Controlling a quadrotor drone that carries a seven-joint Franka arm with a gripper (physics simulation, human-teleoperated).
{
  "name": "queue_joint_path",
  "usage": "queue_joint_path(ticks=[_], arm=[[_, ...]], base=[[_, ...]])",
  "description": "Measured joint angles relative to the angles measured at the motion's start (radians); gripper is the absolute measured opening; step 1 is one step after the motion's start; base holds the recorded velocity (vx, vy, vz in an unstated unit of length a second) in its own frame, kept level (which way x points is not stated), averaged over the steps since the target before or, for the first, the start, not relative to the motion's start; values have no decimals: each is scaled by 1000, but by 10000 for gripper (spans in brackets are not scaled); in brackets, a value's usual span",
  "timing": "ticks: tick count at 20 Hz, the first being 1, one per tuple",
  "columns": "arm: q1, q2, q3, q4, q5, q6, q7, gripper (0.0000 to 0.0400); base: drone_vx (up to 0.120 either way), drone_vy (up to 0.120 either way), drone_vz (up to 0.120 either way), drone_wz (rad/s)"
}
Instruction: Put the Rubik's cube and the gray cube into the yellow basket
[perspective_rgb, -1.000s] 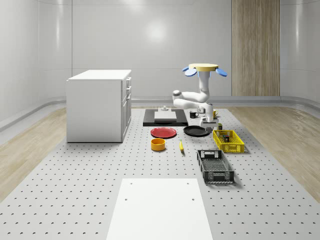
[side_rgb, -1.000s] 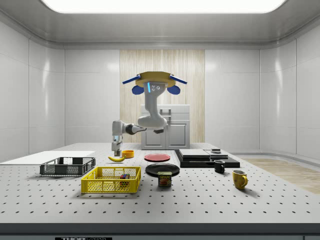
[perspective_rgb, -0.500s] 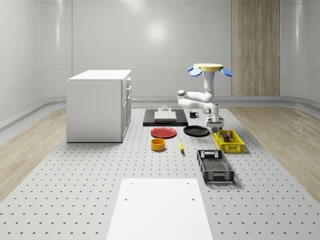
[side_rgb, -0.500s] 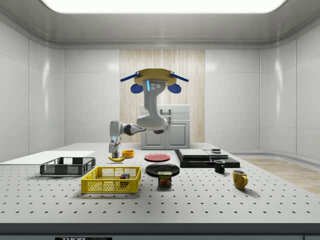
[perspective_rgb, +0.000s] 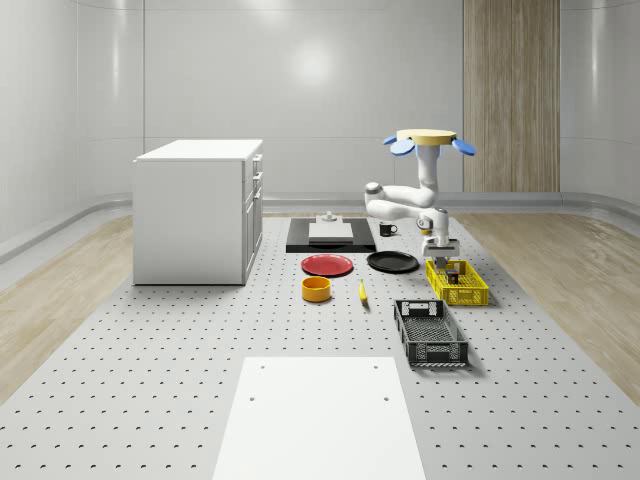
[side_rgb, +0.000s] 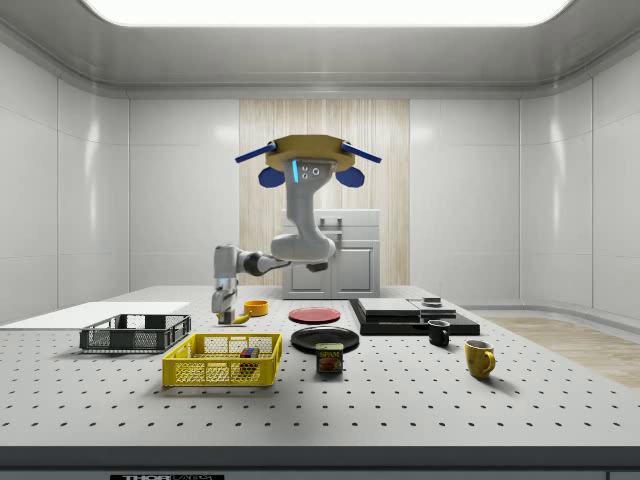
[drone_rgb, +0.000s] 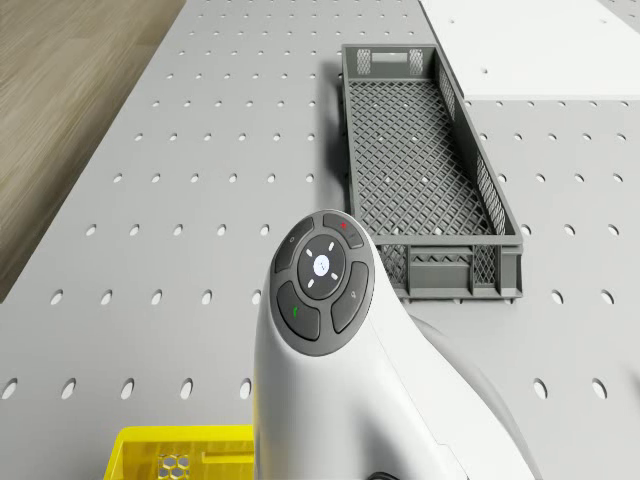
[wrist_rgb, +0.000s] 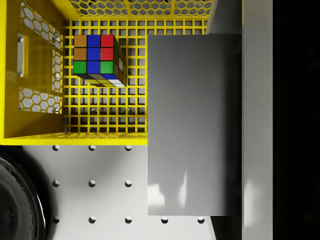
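Note:
The Rubik's cube lies inside the yellow basket, near one end wall; it also shows in the side view. A plain gray cube sits close under the wrist camera, with my gripper shut on it. Part of the cube hangs over the basket's long side and part over the table beside it. The drone hovers above the table near the far end of the yellow basket, arm reaching down. In the side view the gripper hangs just above the basket.
A dark gray crate stands just nearer than the basket. A black pan, red plate, orange bowl and banana lie to the whole-scene view's left. A can and mugs stand beyond the basket's far end.
Drone and arm have shifted toward the whole-scene view's right, carrying the gray cube from beside the black pan to over the yellow basket's left long side. The Rubik's cube has not moved.

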Motion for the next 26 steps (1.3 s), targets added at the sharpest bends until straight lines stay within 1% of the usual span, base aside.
queue_joint_path(ticks=[3, 5, 11, 15, 19, 26], arm=[[0, -1, 0, 0, 0, 1, 0, 250], [0, -1, 0, 0, 0, 1, 0, 250], [-1, -2, 0, 0, 1, 2, 0, 250], [-1, -3, 0, 0, 1, 3, 1, 250], [-4, -5, -21, 5, -19, 11, 1, 250], [-20, -6, -111, 30, -104, 44, 0, 250]], base=[[0, 120, -107, 0], [0, 120, -40, 0], [0, 120, -120, 0], [0, 110, 0, 0], [0, 0, 0, 0], [0, 0, 0, 0]])
